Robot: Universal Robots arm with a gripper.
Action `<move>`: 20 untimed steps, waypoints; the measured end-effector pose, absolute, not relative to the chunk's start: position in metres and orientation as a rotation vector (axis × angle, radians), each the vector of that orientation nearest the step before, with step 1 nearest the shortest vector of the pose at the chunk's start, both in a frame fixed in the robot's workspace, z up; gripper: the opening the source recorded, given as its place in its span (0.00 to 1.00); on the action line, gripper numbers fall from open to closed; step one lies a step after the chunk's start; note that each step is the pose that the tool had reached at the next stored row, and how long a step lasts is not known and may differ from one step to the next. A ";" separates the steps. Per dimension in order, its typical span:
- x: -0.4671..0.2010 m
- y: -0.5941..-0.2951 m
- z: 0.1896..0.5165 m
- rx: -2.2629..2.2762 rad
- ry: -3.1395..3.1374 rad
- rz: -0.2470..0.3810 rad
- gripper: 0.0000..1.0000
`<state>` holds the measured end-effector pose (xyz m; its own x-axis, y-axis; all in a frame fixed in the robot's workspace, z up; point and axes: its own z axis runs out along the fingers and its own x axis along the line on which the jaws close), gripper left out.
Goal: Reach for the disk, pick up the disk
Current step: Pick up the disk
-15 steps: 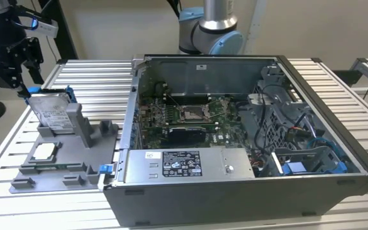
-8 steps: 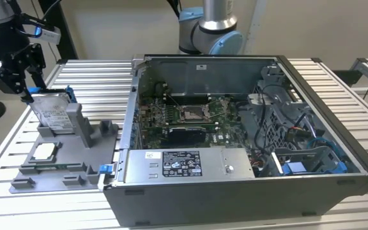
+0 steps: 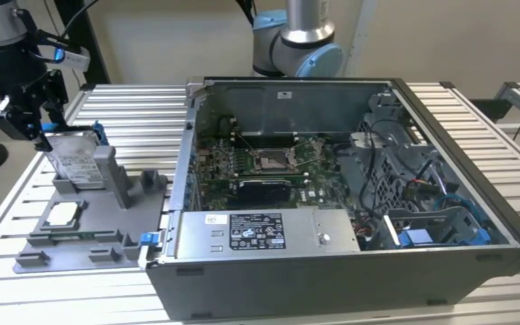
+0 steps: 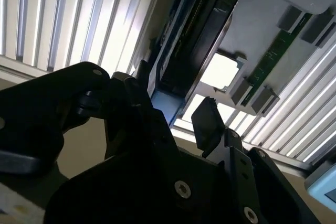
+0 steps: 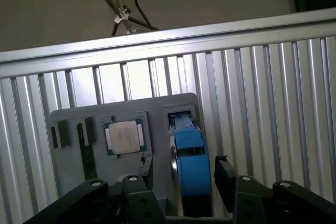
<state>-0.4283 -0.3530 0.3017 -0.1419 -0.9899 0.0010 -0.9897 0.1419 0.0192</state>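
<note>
Cut off by the top edge, upper left of the exterior view: arm above the gripper (image 3: 43, 139). Hidden there behind the grey holder (image 3: 106, 166): lower part of the disk (image 3: 78, 162), label print too small to read. In the first wrist view, one end of the disk lost behind the gripper's black body. In the second wrist view, disk face too dark to make out.

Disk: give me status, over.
Gripper open, fingers either side of disk, not closed on it. Disk upright in grey holder, not lifted. CPU chip beside it, outside the fingers.
</note>
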 end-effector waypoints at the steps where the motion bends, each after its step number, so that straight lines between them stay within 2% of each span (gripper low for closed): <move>1: -0.428 -0.353 0.300 2.051 -2.362 -0.022 1.00; 20: -0.428 -0.353 0.266 2.140 -2.287 -0.015 1.00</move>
